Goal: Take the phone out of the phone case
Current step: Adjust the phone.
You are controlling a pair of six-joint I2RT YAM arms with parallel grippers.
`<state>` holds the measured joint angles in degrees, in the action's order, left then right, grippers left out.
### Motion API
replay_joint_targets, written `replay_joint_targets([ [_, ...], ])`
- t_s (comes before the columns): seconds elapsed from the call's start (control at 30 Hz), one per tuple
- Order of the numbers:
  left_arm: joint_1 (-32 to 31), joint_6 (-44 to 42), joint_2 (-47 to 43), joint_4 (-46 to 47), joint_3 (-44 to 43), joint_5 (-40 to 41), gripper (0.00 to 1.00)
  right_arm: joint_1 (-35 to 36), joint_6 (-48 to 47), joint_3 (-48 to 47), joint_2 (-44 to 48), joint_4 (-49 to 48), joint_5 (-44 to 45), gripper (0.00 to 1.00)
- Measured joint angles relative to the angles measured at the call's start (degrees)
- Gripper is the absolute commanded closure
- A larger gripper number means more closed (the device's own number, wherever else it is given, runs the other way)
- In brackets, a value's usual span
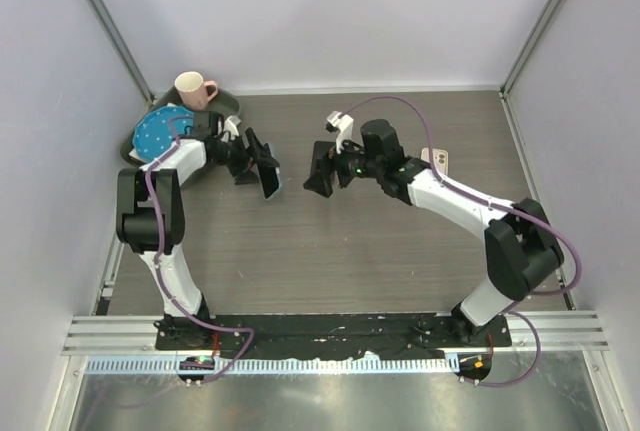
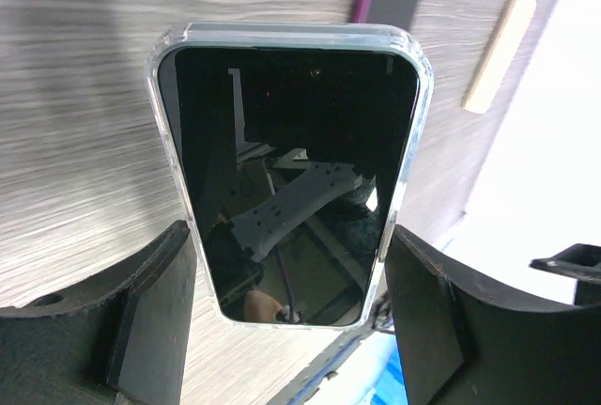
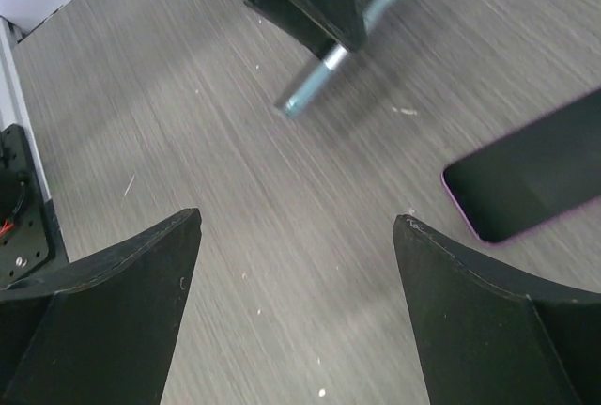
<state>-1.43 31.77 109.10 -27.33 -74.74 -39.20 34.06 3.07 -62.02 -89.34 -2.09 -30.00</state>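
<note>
The phone (image 2: 291, 170) has a black screen and sits in a clear case (image 2: 420, 123) whose rim shows all round it. My left gripper (image 2: 291, 306) is shut on the cased phone's lower end, one finger on each long edge. It holds it tilted above the table, as the top view shows for the phone (image 1: 270, 179) and left gripper (image 1: 248, 163). My right gripper (image 1: 320, 179) hangs just to the right of it, facing it. The right wrist view shows this right gripper (image 3: 296, 236) open over bare table. Up in that view is the cased phone's edge (image 3: 355, 40).
A dark flat slab with a purple rim (image 3: 526, 184) lies on the table by my right fingertip. A pink mug (image 1: 195, 88) and a blue disc (image 1: 160, 133) sit on a dark tray (image 1: 228, 103) at the back left. A cream flat object (image 1: 436, 159) lies behind the right arm.
</note>
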Motion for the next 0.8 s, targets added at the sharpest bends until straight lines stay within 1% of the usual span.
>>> replay_joint_targets([
  [0.13, -2.05, 5.9, -0.22, 5.88, 0.5, -3.28, 1.0, 2.64, 0.94, -4.94, -4.61, -1.46, 3.26, 0.12],
  [0.3, -3.89, 12.96, -2.71, 12.83, 3.89, -5.49, 1.0, 4.57, 1.44, -8.81, -8.31, -1.73, 8.15, 0.12],
  [0.53, -5.53, 19.15, -5.18, 19.15, 5.79, -6.91, 1.0, 6.73, 0.74, -9.22, -9.81, -1.68, 14.97, 0.14],
  [0.63, -5.79, 21.11, -5.9, 21.33, 6.91, -7.43, 1.0, 7.91, -0.15, -9.35, -10.29, -1.73, 18.03, 0.18],
  [0.67, -5.81, 21.84, -6.19, 21.79, 7.32, -7.48, 1.0, 8.26, -0.44, -9.64, -10.64, -1.7, 19.1, 0.23],
  [0.73, -5.86, 22.84, -7.02, 22.97, 8.55, -7.52, 1.0, 8.66, -1.11, -10.54, -11.76, -1.7, 20.7, 0.26],
  [0.8, -5.97, 23.69, -7.72, 24.04, 9.51, -7.54, 1.0, 8.87, -1.49, -11.21, -12.87, -1.73, 22.05, 0.32],
])
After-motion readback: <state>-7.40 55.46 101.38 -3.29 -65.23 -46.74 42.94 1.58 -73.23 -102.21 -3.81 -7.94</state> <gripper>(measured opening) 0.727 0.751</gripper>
